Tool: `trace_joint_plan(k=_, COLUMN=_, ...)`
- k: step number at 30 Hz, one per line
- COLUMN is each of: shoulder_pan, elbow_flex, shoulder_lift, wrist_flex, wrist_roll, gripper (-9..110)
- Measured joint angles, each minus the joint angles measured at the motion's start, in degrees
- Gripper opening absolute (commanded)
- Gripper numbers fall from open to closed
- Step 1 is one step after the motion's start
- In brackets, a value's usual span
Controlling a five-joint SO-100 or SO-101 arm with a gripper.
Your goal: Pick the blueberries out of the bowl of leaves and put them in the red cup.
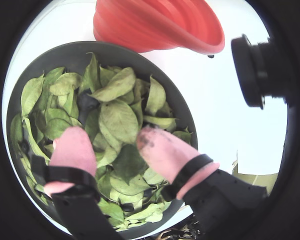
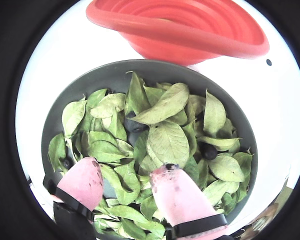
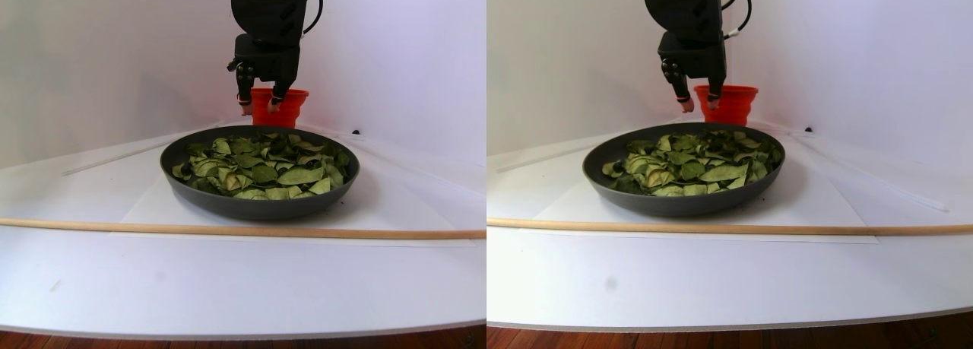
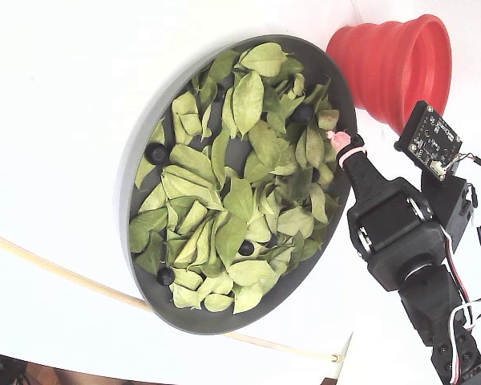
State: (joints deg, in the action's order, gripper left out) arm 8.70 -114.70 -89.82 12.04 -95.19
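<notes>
The gripper (image 2: pixel 127 182) hangs with pink fingers spread and empty above the leaves (image 2: pixel 167 142) in the bowl (image 2: pixel 155 70); the fixed and wrist views show blueberries (image 4: pixel 155 152), the red cup (image 4: pixel 397 60) just beside the bowl

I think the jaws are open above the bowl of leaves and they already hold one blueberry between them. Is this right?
Not quite. In a wrist view the gripper is open above the bowl of leaves, but nothing is between the jaws. The visible blueberries lie among the leaves.
</notes>
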Motion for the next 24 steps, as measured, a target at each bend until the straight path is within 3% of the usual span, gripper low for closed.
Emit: trace_joint_plan(k=24, shoulder_pan=-0.6, elbow_flex=6.6, shoulder_lift=13.3, wrist_flex=7.9, wrist_roll=1.3, gripper=19)
